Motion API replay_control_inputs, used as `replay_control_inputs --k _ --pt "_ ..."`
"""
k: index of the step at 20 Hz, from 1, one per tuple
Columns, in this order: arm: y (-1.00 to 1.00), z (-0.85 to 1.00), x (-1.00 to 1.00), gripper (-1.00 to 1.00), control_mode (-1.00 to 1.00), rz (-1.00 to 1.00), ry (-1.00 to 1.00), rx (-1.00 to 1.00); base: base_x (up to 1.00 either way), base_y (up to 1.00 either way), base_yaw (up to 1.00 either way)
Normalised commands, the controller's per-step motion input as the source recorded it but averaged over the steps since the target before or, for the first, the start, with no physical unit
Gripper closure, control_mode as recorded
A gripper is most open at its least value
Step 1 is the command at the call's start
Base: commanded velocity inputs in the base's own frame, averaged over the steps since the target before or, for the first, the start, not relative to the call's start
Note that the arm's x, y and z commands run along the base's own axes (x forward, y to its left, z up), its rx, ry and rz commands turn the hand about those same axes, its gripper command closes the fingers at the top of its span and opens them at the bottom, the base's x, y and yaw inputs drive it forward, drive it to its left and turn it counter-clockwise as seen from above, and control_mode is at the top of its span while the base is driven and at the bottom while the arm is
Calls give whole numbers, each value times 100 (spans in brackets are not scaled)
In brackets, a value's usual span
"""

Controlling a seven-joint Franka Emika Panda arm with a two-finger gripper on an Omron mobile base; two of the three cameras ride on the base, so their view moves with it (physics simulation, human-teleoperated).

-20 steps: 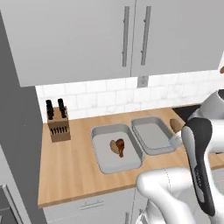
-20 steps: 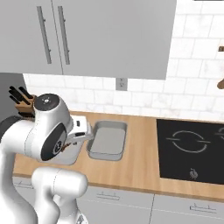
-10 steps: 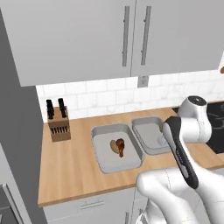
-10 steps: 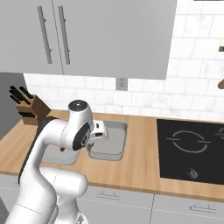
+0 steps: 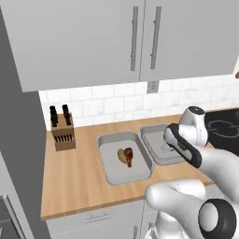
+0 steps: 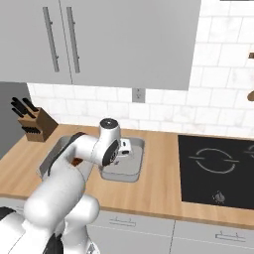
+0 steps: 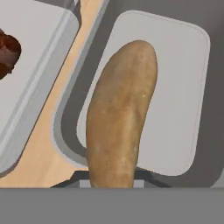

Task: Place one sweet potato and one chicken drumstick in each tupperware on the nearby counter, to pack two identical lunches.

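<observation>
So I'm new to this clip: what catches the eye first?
A tan sweet potato looms in the hand view, gripped in the claw over the right-hand tupperware, whose visible floor is bare. The left-hand tupperware beside it on the wooden counter already holds a chicken drumstick.

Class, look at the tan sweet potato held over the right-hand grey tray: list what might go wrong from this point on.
1. The tan elongated sweet potato hangs lengthwise with one end over the near rim of the shallow grey rectangular tray; released here, it might tip onto the wooden butcher-block counter.
2. It is gripped at one end, so it may swing or slip.
3. The other grey tray sits close alongside; a sideways drift could nudge it.
</observation>
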Motion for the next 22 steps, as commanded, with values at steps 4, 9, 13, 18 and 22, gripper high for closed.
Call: replay_control_inputs --k 4,9,13,18,22 --pt "-17 -45 82 100 -100 3 5 5 0 0 0" --pt "-5 -43 70 100 -100 2 6 1 0 0 0" --pt "0 -41 57 100 -100 0 3 0 0 0 0" --pt "-3 -33 24 100 -100 0 4 0 0 0 0" --pt "-8 -12 -1 -100 -100 0 1 0 0 0 0"
